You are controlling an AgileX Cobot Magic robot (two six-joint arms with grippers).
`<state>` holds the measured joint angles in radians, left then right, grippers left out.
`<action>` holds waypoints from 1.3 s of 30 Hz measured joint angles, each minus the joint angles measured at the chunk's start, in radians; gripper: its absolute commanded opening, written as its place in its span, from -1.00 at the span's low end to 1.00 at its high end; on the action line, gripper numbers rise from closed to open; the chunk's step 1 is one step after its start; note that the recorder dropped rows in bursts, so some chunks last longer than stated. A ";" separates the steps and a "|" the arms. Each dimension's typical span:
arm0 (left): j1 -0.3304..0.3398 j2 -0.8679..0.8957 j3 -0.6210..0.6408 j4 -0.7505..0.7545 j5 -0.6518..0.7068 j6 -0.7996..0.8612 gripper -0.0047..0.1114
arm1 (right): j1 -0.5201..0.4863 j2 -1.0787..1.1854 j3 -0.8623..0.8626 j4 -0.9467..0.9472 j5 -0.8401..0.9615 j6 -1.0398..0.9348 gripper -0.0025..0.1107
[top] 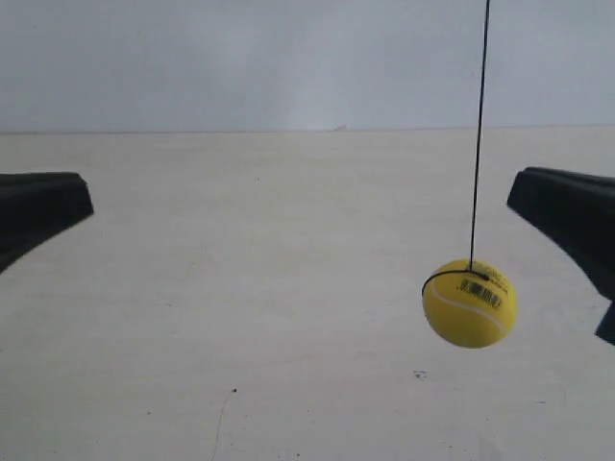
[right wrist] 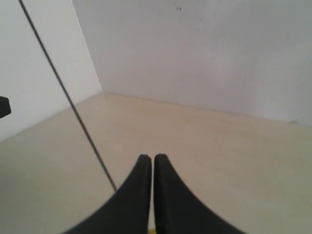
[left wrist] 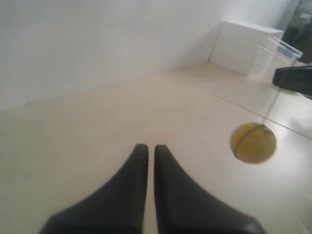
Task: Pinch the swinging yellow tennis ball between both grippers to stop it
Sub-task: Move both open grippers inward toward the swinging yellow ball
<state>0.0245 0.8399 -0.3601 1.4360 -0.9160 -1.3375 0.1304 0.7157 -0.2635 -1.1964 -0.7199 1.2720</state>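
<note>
The yellow tennis ball [top: 470,303] hangs from a thin black string [top: 478,134] well above the pale table, its barcode sticker facing the exterior camera. It hangs off to the exterior view's right. My left gripper [left wrist: 147,147] is shut with nothing in it; the ball [left wrist: 253,142] floats well ahead of it and to one side. This gripper [top: 77,200] enters at the exterior view's left edge. My right gripper [right wrist: 147,157] is also shut and empty, the string [right wrist: 68,97] passing close beside it. It [top: 524,192] is the nearer one, apart from the ball.
The pale table [top: 288,288] runs back to a plain white wall. A white box [left wrist: 243,46] and a clear plastic container [left wrist: 279,51] stand in the far corner in the left wrist view. The opposite gripper [left wrist: 295,80] shows beyond the ball.
</note>
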 measured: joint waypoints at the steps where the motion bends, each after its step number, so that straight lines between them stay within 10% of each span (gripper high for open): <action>1: -0.022 0.021 0.000 0.000 0.000 0.025 -0.84 | 0.000 0.026 0.000 -0.004 -0.014 -0.006 -0.96; 18: -0.360 0.462 0.000 -0.321 0.099 0.592 -0.84 | 0.022 0.394 -0.003 0.001 -0.290 -0.226 -0.96; 39: -0.402 0.654 0.000 -0.481 -0.026 0.813 -0.84 | 0.098 0.503 -0.003 0.056 -0.250 -0.355 -0.96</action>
<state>-0.3776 1.4941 -0.3601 0.9549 -0.9415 -0.5242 0.2279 1.2183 -0.2668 -1.1408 -0.9704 0.9168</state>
